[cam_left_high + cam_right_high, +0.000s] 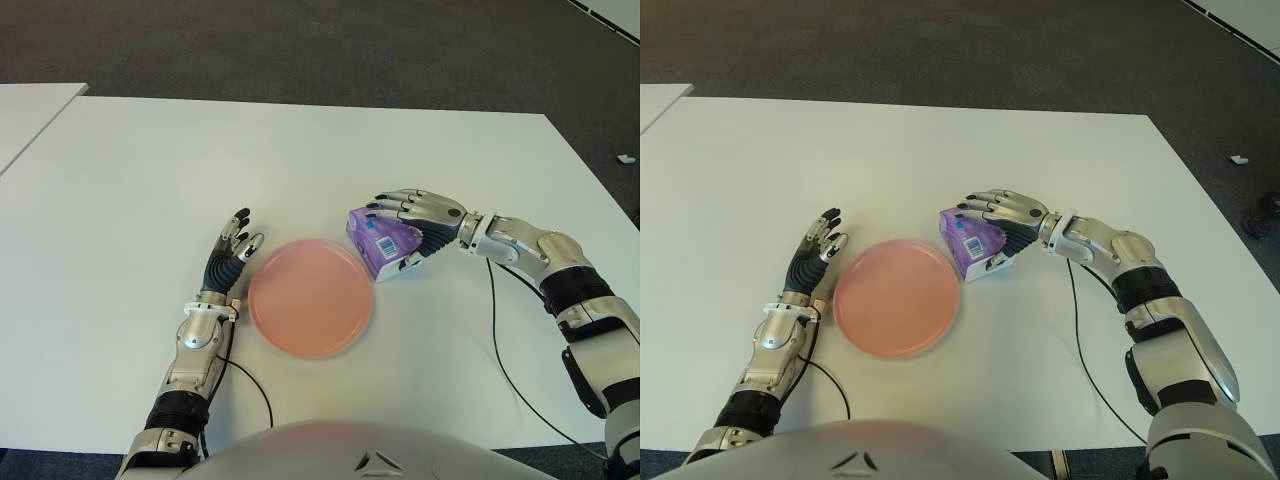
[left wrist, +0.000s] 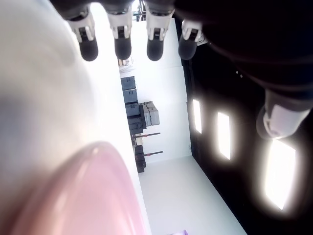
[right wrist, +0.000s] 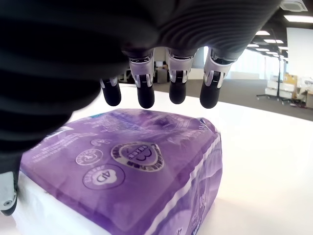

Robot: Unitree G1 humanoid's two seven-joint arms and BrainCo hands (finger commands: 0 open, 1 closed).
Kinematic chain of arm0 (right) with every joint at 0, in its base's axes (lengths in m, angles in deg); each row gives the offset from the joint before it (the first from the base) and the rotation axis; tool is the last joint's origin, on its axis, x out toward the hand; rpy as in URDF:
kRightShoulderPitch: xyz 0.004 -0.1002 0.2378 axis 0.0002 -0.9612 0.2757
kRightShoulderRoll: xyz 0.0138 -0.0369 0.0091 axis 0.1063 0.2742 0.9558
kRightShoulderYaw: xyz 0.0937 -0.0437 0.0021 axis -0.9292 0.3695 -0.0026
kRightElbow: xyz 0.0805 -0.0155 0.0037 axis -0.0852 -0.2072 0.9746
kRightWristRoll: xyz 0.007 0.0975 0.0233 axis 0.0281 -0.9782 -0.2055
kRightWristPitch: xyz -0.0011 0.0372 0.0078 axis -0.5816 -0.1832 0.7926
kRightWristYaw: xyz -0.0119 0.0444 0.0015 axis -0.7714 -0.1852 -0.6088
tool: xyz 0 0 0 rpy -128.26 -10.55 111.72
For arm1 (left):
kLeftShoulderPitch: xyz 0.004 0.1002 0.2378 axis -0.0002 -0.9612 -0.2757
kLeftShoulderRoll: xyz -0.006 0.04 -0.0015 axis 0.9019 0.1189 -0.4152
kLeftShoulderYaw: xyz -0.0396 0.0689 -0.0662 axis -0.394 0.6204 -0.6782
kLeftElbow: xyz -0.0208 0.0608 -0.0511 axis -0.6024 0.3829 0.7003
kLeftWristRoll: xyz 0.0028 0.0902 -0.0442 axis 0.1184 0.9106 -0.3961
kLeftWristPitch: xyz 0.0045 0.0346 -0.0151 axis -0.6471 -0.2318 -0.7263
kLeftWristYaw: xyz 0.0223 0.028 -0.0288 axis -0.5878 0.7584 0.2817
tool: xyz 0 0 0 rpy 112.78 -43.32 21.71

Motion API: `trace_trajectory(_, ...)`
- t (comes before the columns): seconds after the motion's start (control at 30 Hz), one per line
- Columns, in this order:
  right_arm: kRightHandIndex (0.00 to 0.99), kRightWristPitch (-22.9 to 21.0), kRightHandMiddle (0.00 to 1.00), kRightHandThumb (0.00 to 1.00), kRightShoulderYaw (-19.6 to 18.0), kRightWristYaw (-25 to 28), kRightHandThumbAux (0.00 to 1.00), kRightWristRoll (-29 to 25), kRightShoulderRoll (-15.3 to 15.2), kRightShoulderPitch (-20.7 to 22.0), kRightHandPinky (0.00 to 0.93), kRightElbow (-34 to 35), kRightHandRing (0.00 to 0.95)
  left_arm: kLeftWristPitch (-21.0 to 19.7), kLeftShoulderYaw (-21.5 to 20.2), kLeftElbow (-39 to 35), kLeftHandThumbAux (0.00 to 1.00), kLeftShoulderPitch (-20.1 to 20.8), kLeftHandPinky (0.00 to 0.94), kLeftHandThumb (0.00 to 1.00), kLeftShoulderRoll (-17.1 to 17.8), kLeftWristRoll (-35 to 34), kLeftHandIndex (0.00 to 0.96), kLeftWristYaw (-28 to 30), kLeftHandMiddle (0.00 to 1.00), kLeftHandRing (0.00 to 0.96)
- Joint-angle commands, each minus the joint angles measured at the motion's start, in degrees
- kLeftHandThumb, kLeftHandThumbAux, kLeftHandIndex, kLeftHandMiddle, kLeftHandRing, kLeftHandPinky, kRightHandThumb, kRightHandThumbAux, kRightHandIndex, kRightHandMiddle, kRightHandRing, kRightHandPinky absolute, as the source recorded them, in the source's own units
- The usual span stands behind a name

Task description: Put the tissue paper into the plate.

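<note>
Tissue paper pack (image 1: 384,241), purple with a barcode label, lies on the white counter (image 1: 300,150) just right of centre in the eye views, at the upper right edge of the pink plate (image 1: 310,297); whether pack and plate touch cannot be told. Right hand (image 1: 415,222) arches over the pack from the right; in the right wrist view its fingers (image 3: 177,90) hang extended above the pack's top face with a gap below the tips, not closed on it. Left hand (image 1: 233,249) shows at centre left, just beside the plate's left rim, fingers straight and relaxed, holding nothing. Black cables (image 1: 510,375) trail across the counter from both forearms toward the lower frame edge.
</note>
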Motion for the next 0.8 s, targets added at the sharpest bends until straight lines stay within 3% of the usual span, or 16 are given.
trace_trajectory(0.03, 0.011, -0.06, 0.000, 0.171, 1.18, -0.57, 0.505, 1.07, 0.59, 0.68, 0.000, -0.99, 0.000, -2.46, 0.14, 2.72, 0.409, -2.97, 0.000, 0.000, -0.25, 0.14, 0.000, 0.06, 0.000, 0.000)
trace_trajectory(0.8, 0.004, -0.49, 0.000, 0.158, 4.06, 0.04, 0.507, 1.23, 1.51, 0.40, 0.000, -2.82, 0.000, -5.07, 0.08, 1.63, 0.417, -3.48, 0.000, 0.000, 0.13, 0.05, 0.000, 0.37, 0.000, 0.000)
